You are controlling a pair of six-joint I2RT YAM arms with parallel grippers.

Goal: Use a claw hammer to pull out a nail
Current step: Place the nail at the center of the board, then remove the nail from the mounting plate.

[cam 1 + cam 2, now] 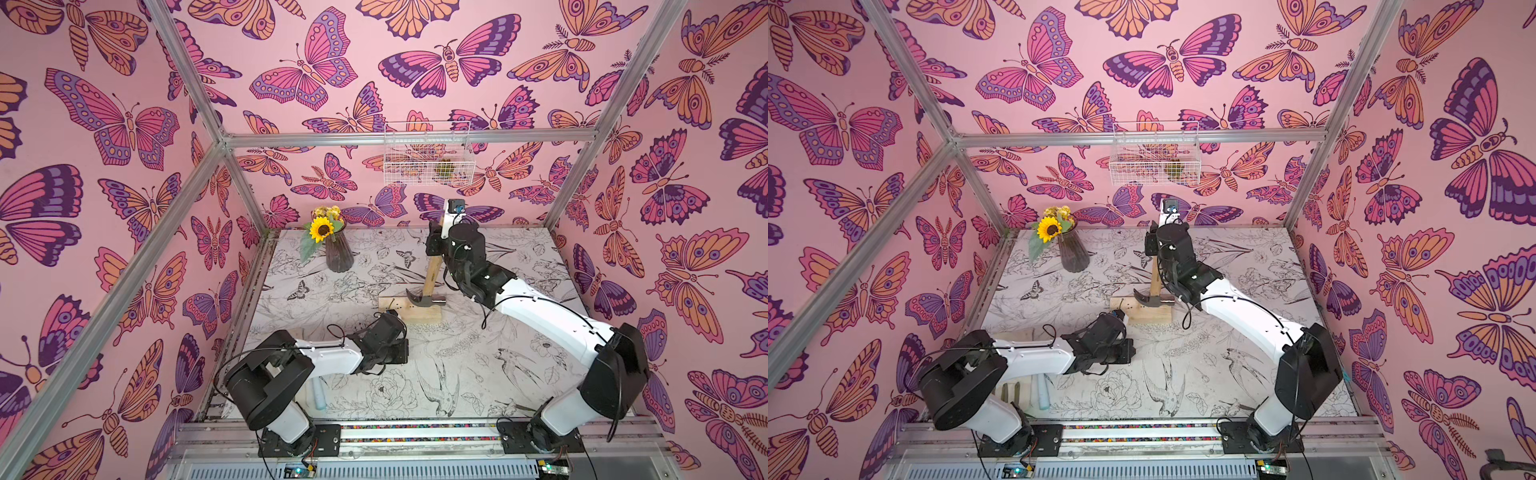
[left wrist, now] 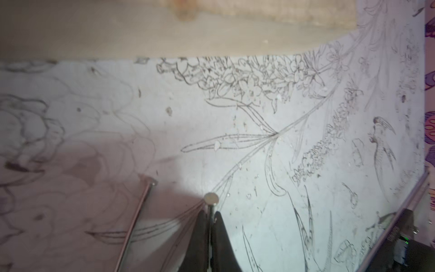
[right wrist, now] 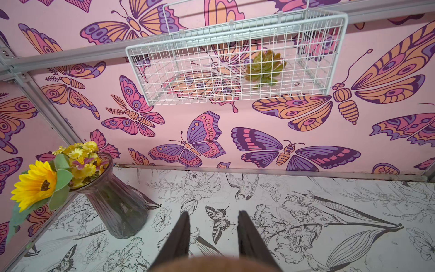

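**Item 1, claw hammer** (image 1: 424, 300) (image 1: 1152, 300): in both top views its grey head is resting on the wooden board (image 1: 415, 319) (image 1: 1148, 319) near the middle of the surface (image 1: 478, 374). The claw is pointing towards the left arm's side. The light-brown handle is rising at a slant towards the back wall.

**Item 2, right hand** (image 1: 434, 245) (image 1: 1152, 245) (image 3: 214, 213): it is gripping the hammer's handle near its upper end. In the right wrist view a blurred brown shape is sitting between the two dark fingers (image 3: 186, 233).

**Item 3, left hand** (image 1: 390, 320) (image 1: 1119, 318) (image 2: 210, 214): it is hovering low at the board's near corner. Its fingers are pinching the shaft of a nail (image 2: 211, 199), whose flat round head is pointing away from the hand. In the left wrist view the nail is showing against the bare surface, apart from the board (image 2: 164, 35).

**Item 4, thin metal pin** (image 2: 137, 221): it has a small head and is showing beside the left hand. I cannot tell whether it is lying flat.

**Item 5, glass vase** (image 1: 338, 255) (image 3: 115, 207): it is standing upright at the back left, holding a sunflower and small yellow blooms.

**Item 6, white wire basket** (image 1: 428, 176) (image 3: 235, 30): it is hanging on the back rail, holding a green succulent (image 3: 264, 67).
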